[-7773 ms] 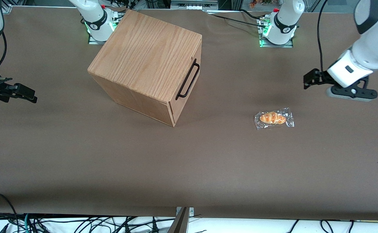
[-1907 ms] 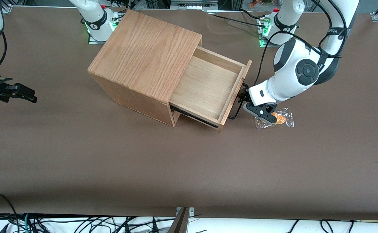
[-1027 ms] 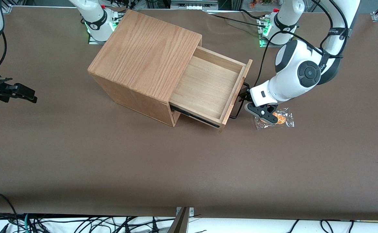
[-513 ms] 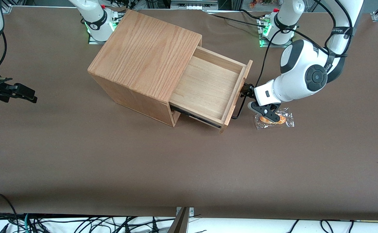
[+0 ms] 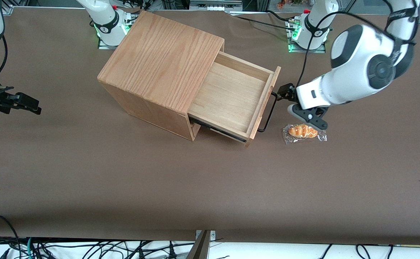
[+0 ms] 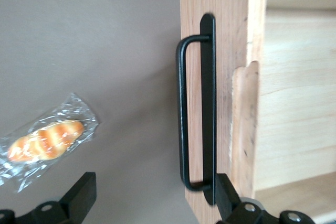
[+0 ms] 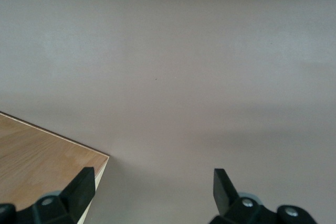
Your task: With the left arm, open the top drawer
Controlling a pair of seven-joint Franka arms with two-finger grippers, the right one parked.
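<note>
We see a wide brown table (image 5: 123, 180) carrying a big oak box (image 5: 163, 61) that sits angled toward the parked arm's end. Its top drawer (image 5: 231, 95) stands pulled well out of the box, toward the working arm's end of the table, so that we look straight down onto its pale wood floor and low walls. The drawer front (image 6: 226, 51) is light oak, and in the wrist view we make out a notch cut into its upper edge.

The left arm (image 5: 357, 68) reaches in from the working arm's end, its glossy white links bent above the table and its white wrist block pointing at the drawer front. Its gripper (image 5: 285, 91) hangs just beside the drawer's black bar handle (image 5: 269, 111), level with the handle's end that lies farther from the front camera. In the wrist view the two dark fingertips (image 6: 81, 195) are spread wide apart with only bare table between them, so we read the gripper as fully spread and holding nothing; the handle (image 6: 195, 114) lies clear of them, with one fingertip lined up near its end.

On the table near the gripper, a little closer to the front camera, lies a small wrapped bread roll (image 5: 303, 132) in clear plastic, apart from the drawer and handle.
</note>
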